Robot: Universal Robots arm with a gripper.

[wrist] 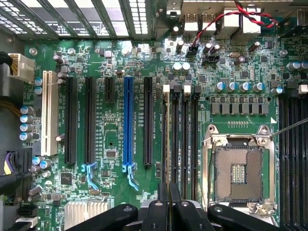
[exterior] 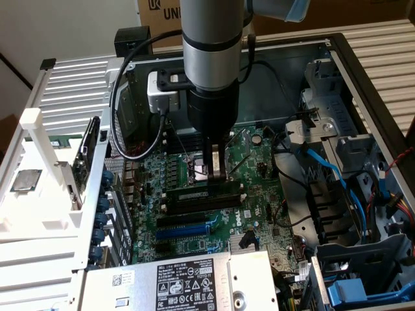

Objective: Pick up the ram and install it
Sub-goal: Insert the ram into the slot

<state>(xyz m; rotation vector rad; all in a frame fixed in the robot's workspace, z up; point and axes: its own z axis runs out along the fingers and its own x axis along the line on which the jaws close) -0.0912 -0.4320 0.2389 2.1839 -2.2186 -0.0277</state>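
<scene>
The gripper looks pinched on the ram over the memory slots; pushed down skewed, it could jam or crack.

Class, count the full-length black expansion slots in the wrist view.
3 long black slots. Two lie side by side between the white slot and the short black slot; one lies between the blue slot and the memory slots. The gripper may hide others.

Blue expansion slot between black slots on a green motherboard. Empty processor socket nearby. Labelled power supply beside the board.
</scene>
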